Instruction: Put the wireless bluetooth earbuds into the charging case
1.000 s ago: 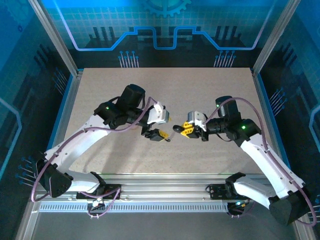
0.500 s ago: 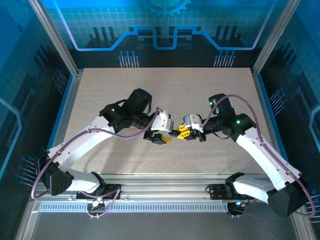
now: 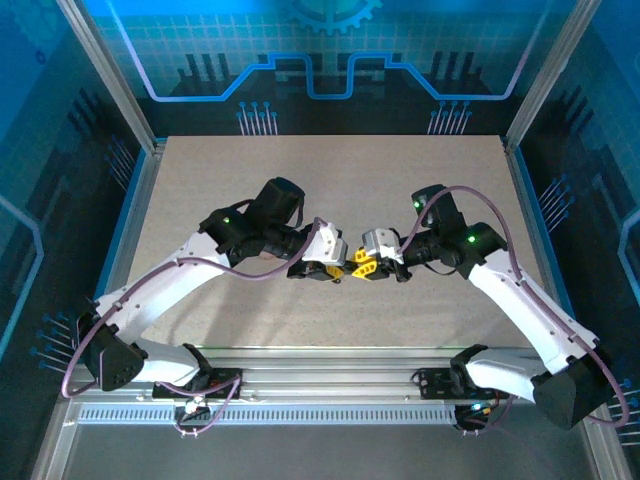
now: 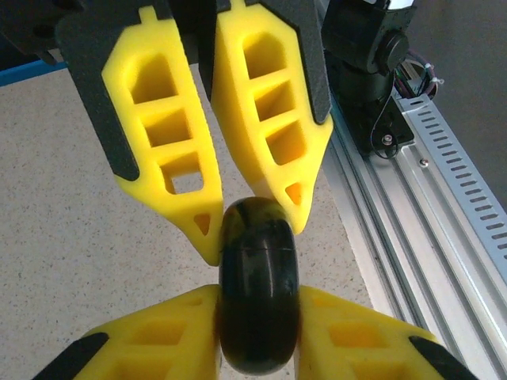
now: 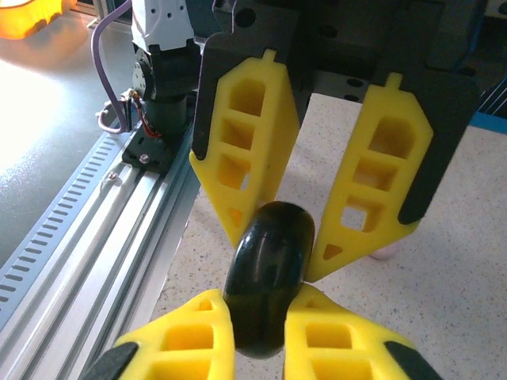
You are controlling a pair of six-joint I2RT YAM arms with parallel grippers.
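— While looking down from overhead: whereabouts of the black case [image 3: 347,270]?

— Mid-table, a touch toward 6 o'clock, seemingly held clear of the table [image 3: 300,180]. Pinched from 9 o'clock by the left gripper [image 3: 336,271] and from 3 o'clock by the right gripper [image 3: 358,268].

— State of the jaws?

— Both pairs closed on that one case. From the left wrist, own yellow fingers [image 4: 158,340] pressing its two flat faces at 6 o'clock, with the other arm's pair biting the same faces at 12 o'clock. From the right wrist, the same arrangement mirrored.

— Lie of the case?

— Standing on edge, narrow rim toward each wrist camera. Long axis running 12 to 6 in both wrist views, so along the line between the two grippers. Neither arm nearer: an equal hold from opposite ends. Looks shut, with a faint seam across the rim.

— Count?

— One case, two grippers, four fingers on it. Also one pale pink speck [image 5: 388,252] on the table at 3 o'clock of the case from the right wrist, half hidden behind a finger. Possibly an earbud; too hidden to say.

— Next move?

— Probably a release by one side or a prising at the seam. Hard to open while both faces are squeezed together.
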